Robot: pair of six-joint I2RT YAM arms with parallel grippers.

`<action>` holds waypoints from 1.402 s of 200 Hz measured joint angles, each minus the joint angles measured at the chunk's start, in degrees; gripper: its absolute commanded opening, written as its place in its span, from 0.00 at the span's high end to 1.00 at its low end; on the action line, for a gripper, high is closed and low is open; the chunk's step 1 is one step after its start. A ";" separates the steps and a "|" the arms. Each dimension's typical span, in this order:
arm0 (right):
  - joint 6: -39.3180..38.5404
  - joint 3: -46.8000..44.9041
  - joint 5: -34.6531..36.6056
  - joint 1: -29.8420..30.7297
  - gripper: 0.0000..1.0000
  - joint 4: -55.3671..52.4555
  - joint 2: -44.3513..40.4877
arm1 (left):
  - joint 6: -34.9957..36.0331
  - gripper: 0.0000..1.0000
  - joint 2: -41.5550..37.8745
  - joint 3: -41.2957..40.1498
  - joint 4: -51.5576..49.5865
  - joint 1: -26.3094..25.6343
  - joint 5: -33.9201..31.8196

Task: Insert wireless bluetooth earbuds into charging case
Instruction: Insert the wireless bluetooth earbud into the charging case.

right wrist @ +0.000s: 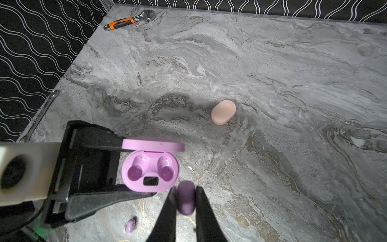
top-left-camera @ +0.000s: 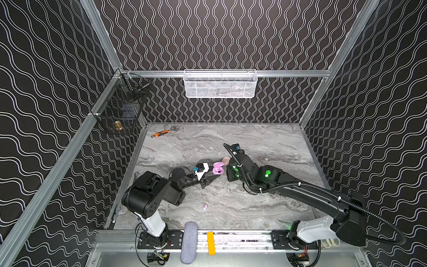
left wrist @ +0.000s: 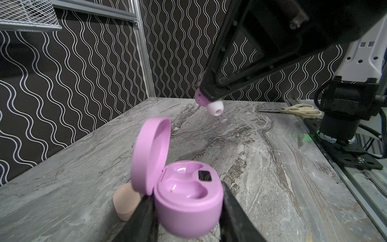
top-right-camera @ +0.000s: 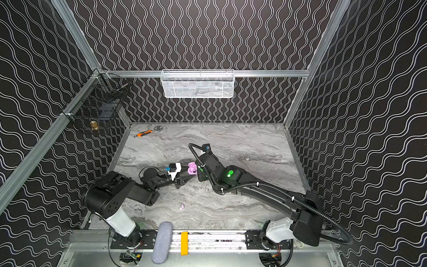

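The lilac charging case (right wrist: 150, 167) stands open, lid up, both wells empty, and my left gripper (left wrist: 186, 194) is shut on its base (left wrist: 184, 188). In both top views the case (top-left-camera: 218, 168) (top-right-camera: 192, 168) sits mid-table between the two arms. My right gripper (right wrist: 185, 194) is shut on a lilac earbud (right wrist: 186, 199), just beside the case's front edge and slightly above it. In the left wrist view that earbud (left wrist: 213, 106) pokes out of the right fingertips, tip down. A second lilac earbud (top-left-camera: 205, 207) (right wrist: 130, 225) lies loose on the marble nearer the front.
A peach makeup sponge lies just behind the lilac case. An orange-handled wrench (top-left-camera: 161, 133) is at the back left, scissors (left wrist: 299, 109) by the right rail. A white mesh basket (top-left-camera: 219, 84) and a black wire basket (top-left-camera: 122, 104) hang on the walls.
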 measured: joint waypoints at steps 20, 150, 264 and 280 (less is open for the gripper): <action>-0.02 1.03 0.72 0.44 0.82 -0.94 1.05 | 0.02 0.63 0.00 -0.02 0.00 -0.02 -0.02; -1.05 5.55 4.11 2.78 0.82 -2.97 8.76 | 0.20 0.63 -0.02 -0.13 0.00 -0.09 -0.20; -1.05 6.01 7.80 3.54 0.82 -3.65 10.82 | 0.20 0.63 -0.09 -0.33 0.00 -0.09 -0.13; -1.03 6.03 8.24 3.78 0.82 -3.65 11.02 | 0.17 0.63 -0.09 -0.33 0.00 -0.09 -0.11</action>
